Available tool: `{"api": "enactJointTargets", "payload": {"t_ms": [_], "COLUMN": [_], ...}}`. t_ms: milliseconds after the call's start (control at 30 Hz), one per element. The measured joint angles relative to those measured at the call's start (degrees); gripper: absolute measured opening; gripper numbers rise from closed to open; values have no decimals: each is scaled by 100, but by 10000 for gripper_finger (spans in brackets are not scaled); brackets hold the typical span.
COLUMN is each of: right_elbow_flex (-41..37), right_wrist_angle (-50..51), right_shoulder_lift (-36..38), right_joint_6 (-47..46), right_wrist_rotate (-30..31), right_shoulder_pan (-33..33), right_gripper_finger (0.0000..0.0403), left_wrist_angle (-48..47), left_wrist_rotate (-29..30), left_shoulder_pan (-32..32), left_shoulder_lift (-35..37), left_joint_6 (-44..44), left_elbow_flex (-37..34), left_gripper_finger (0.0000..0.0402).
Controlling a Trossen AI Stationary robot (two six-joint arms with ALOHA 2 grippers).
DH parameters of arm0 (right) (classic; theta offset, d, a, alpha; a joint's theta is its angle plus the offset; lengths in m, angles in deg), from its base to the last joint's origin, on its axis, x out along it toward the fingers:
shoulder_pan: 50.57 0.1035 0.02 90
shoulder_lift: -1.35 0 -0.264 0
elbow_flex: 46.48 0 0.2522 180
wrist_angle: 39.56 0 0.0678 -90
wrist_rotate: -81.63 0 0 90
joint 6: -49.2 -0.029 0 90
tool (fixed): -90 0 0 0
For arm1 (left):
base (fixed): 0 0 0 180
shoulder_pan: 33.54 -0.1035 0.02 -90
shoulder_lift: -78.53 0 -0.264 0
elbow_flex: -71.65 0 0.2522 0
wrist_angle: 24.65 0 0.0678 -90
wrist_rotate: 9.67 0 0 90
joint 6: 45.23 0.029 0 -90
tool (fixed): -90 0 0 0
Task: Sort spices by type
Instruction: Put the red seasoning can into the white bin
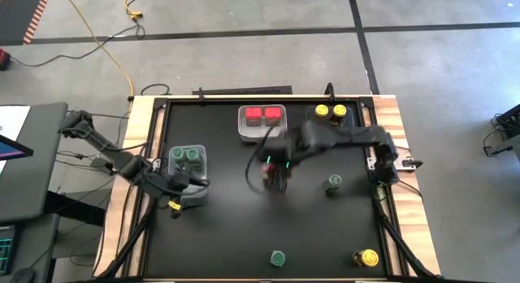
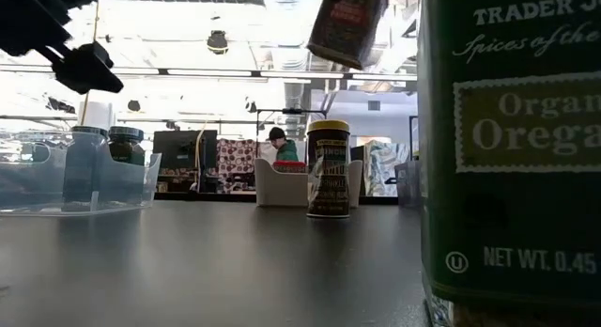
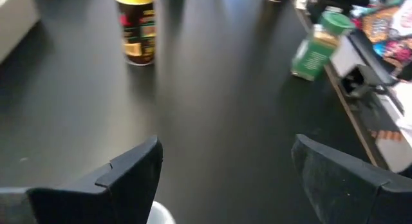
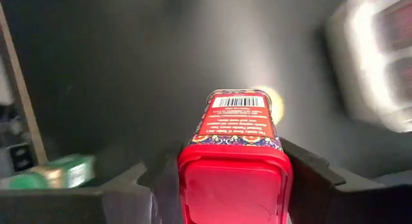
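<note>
My right gripper (image 1: 275, 176) is over the middle of the table, shut on a red-lidded spice box (image 4: 235, 137). The low view shows that box (image 2: 347, 26) high above the table. A white tray (image 1: 262, 127) at the far edge holds two red boxes (image 1: 262, 114). My left gripper (image 3: 225, 153) is open, at the left beside a tray with two green-lidded jars (image 1: 187, 155). Two yellow-lidded jars (image 1: 330, 112) stand at the far right. Loose on the table stand a green-lidded jar (image 1: 334, 183), another green-lidded jar (image 1: 278, 258) and a yellow-lidded jar (image 1: 366, 258). My right gripper pinches the box at its red lid end (image 4: 235, 185), one finger (image 4: 145, 182) on each side. The fingers come from above, pointing down along the box. The box is lifted clear and hangs slightly tilted, its barcode end (image 4: 238, 102) toward the table.
A wooden rim (image 1: 138, 128) frames the black table. In the low view an oregano jar (image 2: 512, 148) stands very close at the right and a yellow-lidded jar (image 2: 329, 167) mid-table. A person shows far behind the table. Bare black surface lies between the loose jars and the trays.
</note>
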Motion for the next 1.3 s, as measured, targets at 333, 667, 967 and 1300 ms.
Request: {"api": "enactJointTargets", "payload": {"t_ms": [333, 667, 967, 1300], "right_elbow_flex": [4, -2, -1, -9], "right_wrist_angle": [-485, -537, -655, -490], "right_shoulder_lift": [172, -686, -1065, -1295], "right_joint_6": [2726, 4004, 4610, 4936], "right_wrist_rotate": [65, -619, -1013, -1434], "right_shoulder_pan": [-1627, -2629, -3141, -3303], "right_gripper_finger": [233, 233, 233, 233], "left_wrist_angle": [149, 208, 192, 179], "left_wrist_rotate": [-2, -7, -7, 94], "left_shoulder_pan": [-804, -852, -852, -852], "left_shoulder_lift": [0, 0, 0, 0], "left_joint_6": [-84, -77, -59, -59], "left_elbow_flex": [0, 0, 0, 0], "left_gripper_finger": [332, 332, 332, 332]}}
